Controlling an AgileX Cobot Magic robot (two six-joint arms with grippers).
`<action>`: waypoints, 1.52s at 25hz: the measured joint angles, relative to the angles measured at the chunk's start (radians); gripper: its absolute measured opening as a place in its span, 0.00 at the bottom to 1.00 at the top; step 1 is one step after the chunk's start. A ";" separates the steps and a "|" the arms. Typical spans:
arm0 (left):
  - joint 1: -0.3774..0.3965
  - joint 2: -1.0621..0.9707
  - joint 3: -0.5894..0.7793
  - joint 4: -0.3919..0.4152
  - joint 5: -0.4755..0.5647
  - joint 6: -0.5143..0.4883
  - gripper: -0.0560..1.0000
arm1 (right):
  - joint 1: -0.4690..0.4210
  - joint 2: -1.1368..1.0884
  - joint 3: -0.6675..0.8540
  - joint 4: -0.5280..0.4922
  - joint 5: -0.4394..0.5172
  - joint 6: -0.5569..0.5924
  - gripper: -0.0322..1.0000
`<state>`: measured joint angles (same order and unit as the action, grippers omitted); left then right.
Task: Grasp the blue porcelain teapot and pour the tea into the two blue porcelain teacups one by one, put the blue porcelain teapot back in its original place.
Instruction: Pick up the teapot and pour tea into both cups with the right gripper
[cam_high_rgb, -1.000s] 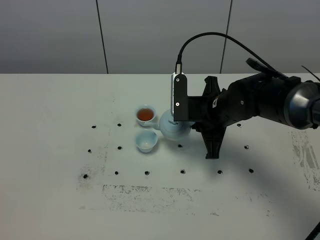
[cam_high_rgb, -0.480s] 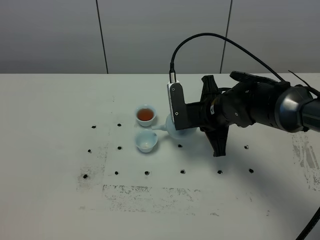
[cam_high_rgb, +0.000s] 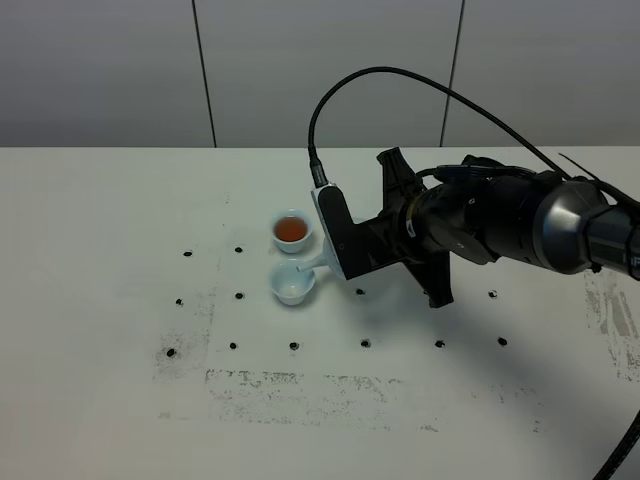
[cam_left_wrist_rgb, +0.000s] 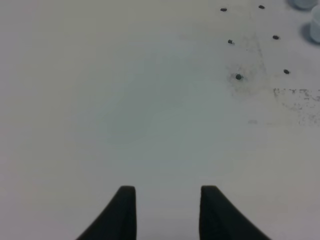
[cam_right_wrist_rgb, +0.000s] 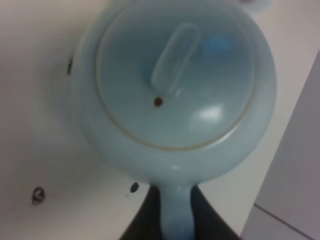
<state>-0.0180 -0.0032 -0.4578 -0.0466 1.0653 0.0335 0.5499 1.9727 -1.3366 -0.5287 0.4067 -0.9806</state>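
My right gripper (cam_high_rgb: 372, 246) is shut on the straight handle of the blue porcelain teapot (cam_high_rgb: 312, 263), which is tilted with its spout over the near teacup (cam_high_rgb: 293, 285). My wrist camera hides most of the pot in the exterior view. The near cup looks pale inside. The far teacup (cam_high_rgb: 291, 230) holds amber tea. In the right wrist view the teapot (cam_right_wrist_rgb: 175, 90) fills the frame, lid on, its handle between my dark fingers (cam_right_wrist_rgb: 142, 222). My left gripper (cam_left_wrist_rgb: 167, 200) is open over bare table, with the cups (cam_left_wrist_rgb: 315, 27) far off at the frame's corner.
The white table (cam_high_rgb: 120, 220) has rows of small dark screw holes and a scuffed grey patch (cam_high_rgb: 300, 385) near the front. A black cable (cam_high_rgb: 400, 72) loops above the right arm. A grey panelled wall stands behind the table.
The right arm has moved left and rolled, tipping the teapot so that its spout has come down over the near cup. Both cups have stayed in place.
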 joint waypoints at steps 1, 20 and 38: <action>0.000 0.000 0.000 0.000 0.000 0.000 0.33 | 0.002 0.002 0.000 -0.023 -0.005 0.008 0.06; 0.000 0.000 0.000 0.000 0.000 0.000 0.33 | 0.002 0.007 0.000 -0.250 -0.065 0.074 0.06; 0.000 0.000 0.000 0.000 0.000 -0.001 0.33 | 0.002 0.025 -0.001 -0.359 -0.075 0.074 0.06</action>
<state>-0.0180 -0.0032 -0.4578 -0.0466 1.0653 0.0325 0.5521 1.9982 -1.3378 -0.8879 0.3318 -0.9071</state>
